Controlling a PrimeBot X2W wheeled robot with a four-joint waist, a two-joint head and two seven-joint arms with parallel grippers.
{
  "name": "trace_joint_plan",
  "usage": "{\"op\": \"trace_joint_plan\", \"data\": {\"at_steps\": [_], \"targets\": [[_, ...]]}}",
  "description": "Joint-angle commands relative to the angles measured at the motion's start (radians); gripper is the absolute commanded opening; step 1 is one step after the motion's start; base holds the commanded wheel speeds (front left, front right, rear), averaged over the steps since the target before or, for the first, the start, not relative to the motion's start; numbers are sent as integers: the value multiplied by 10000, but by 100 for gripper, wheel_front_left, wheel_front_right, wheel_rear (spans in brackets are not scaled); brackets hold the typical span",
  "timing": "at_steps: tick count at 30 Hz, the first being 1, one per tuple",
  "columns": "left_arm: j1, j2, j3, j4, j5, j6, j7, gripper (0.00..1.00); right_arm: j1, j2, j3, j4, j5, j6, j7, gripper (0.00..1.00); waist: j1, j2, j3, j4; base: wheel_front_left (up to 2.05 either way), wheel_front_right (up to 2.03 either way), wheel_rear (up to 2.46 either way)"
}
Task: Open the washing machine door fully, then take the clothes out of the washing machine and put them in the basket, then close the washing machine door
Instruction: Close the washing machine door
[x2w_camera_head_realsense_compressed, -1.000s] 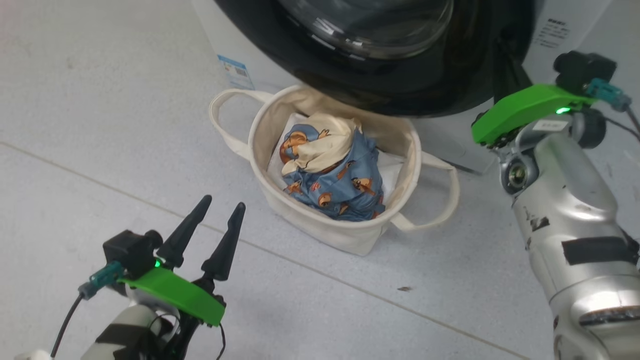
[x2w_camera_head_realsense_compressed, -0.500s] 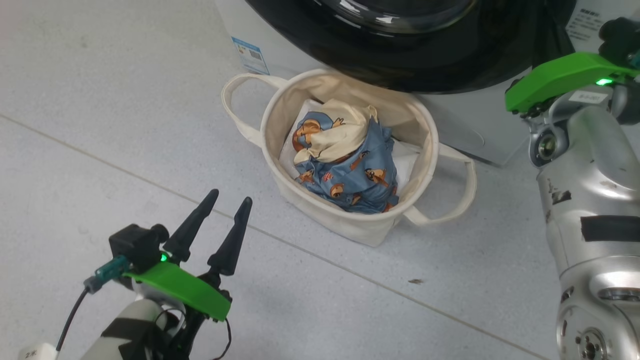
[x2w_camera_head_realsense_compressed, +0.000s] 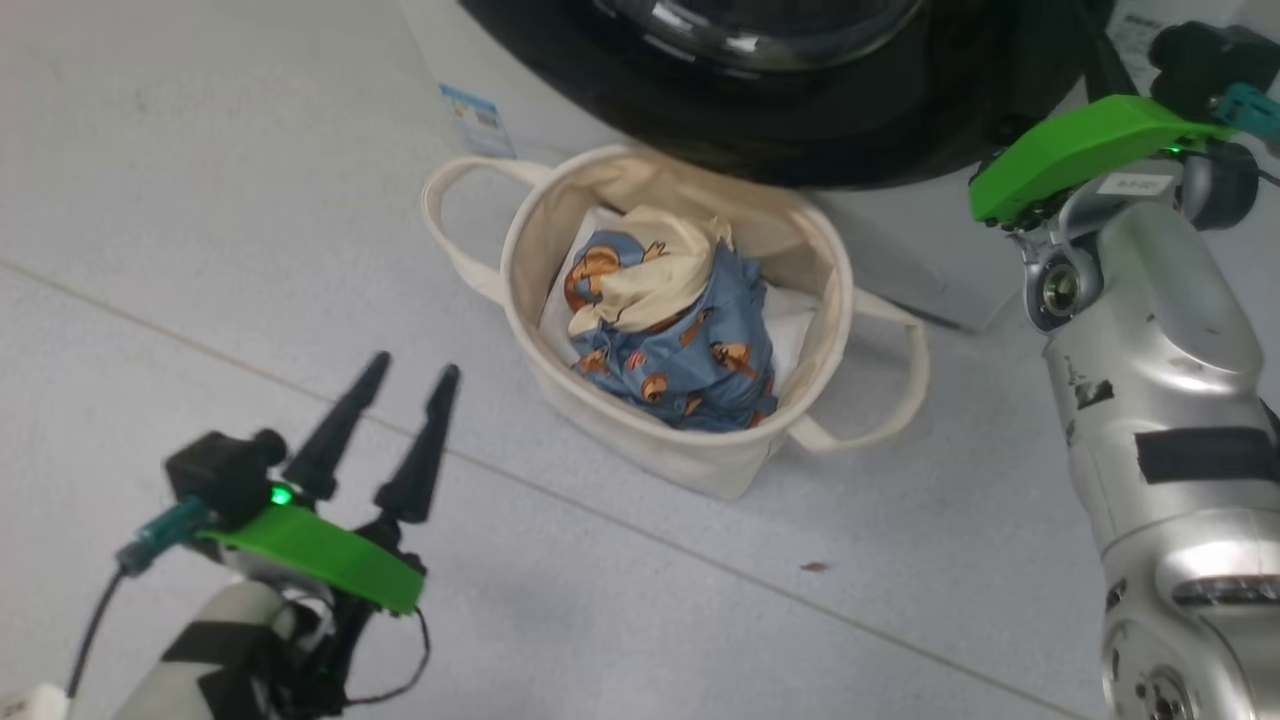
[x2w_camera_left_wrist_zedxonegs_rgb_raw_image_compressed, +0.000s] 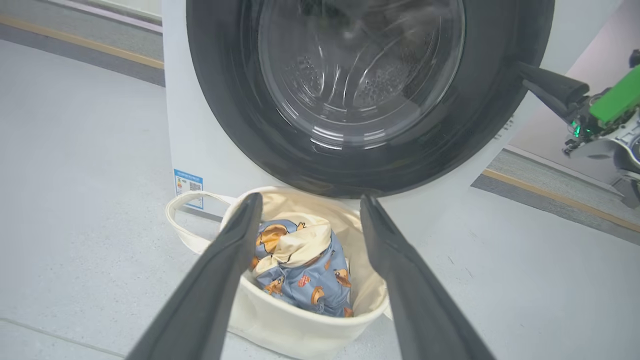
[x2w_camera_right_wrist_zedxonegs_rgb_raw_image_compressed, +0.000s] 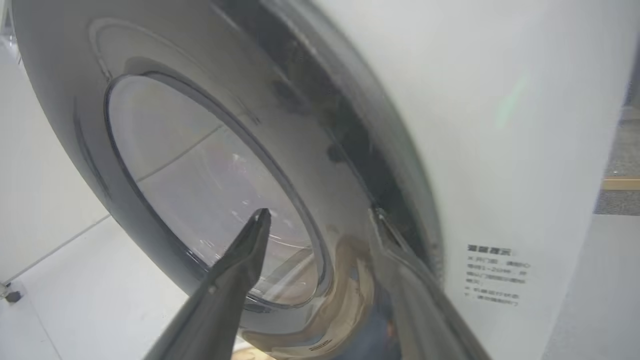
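Door closed or nearly so against washer: stiff, hinged, glossy, likely slippery; best pressed at black rim. Right gripper spread apart at that rim; left gripper spread, empty.

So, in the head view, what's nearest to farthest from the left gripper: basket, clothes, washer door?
1. The basket, ahead and to the right of the left gripper.
2. The clothes, inside the basket.
3. The washing machine door, behind the basket, farthest.
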Motion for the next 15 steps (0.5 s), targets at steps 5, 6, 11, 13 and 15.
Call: {"op": "trace_joint_plan", "data": {"at_steps": [5, 6, 11, 13, 15], "targets": [[290, 795, 1336, -538, 510, -57, -120, 100, 917, -99, 988, -1664, 804, -86, -82, 100, 0, 0, -1001, -568, 0, 0, 0], [389, 909, 1467, -547, 636, -57, -120, 100, 1161, -99, 1096, -1890, 867, -86, -82, 100, 0, 0, -1129, -676, 0, 0, 0], [881, 1307, 2171, -963, 1030, -57, -120, 100, 2355, -99, 1465, -2899, 987, -86, -82, 100, 0, 0, -1715, -1243, 0, 0, 0], [1092, 1540, 2272, -1085, 1007, -57, -120, 100, 2820, -99, 1412, -3319, 936, -86, -82, 100, 0, 0, -1930, -1454, 0, 0, 0], [1181, 1657, 2374, -1118, 938, -57, -120, 100, 3045, -99, 1388, -3515, 878, -86, -82, 100, 0, 0, -2018, -1571, 0, 0, 0]]}}
